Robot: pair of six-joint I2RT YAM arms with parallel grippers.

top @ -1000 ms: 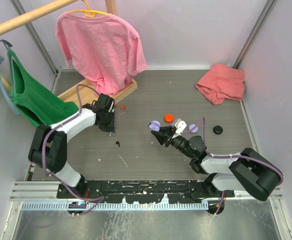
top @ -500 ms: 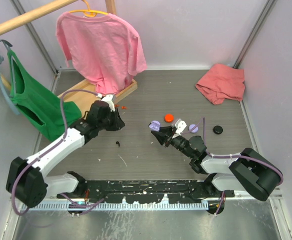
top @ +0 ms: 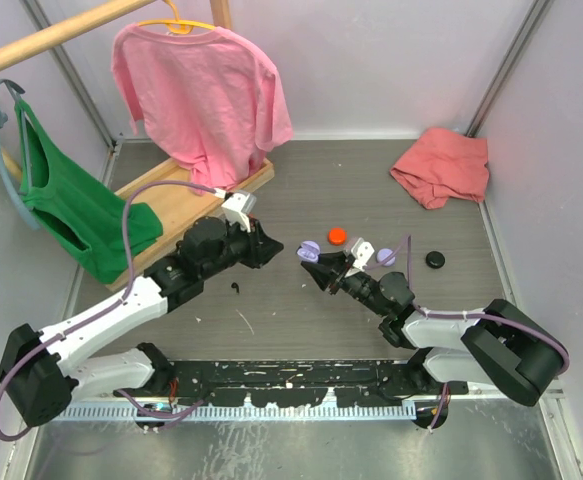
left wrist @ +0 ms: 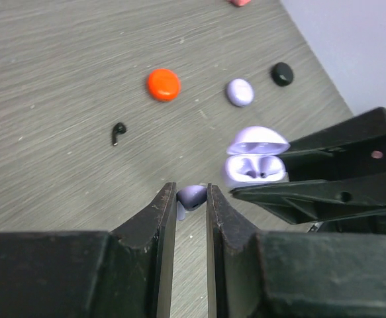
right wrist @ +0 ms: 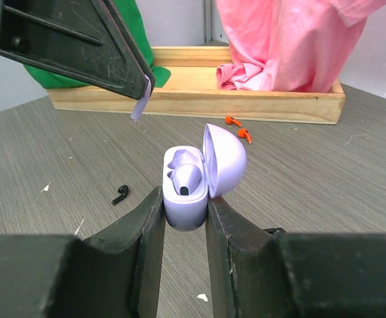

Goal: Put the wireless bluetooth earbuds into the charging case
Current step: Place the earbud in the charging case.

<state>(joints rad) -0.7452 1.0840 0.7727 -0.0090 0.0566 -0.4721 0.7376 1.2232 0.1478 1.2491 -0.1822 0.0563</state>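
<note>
My right gripper [right wrist: 185,202] is shut on an open lilac charging case [right wrist: 185,199], lid [right wrist: 226,159] tipped back, with one lilac earbud [right wrist: 187,176] seated inside. My left gripper [left wrist: 190,192] is shut on a second lilac earbud [left wrist: 193,197] and hovers just left of the case [left wrist: 255,170]. From above, the left gripper [top: 269,250] and right gripper [top: 316,268] face each other mid-table. A black earbud [left wrist: 118,131] lies on the table. Two orange-red earbuds [right wrist: 239,129] lie by the wooden base.
An orange round case [top: 337,236], a closed lilac case [top: 387,257] and a black case [top: 435,259] lie behind the right gripper. A wooden rack base [top: 171,195] with a pink shirt and a green garment stands at the back left. A crumpled pink cloth [top: 441,165] lies at the back right.
My left arm has swung right from the wooden base to beside the open case, its gripper shut. The right arm and case have stayed put.
</note>
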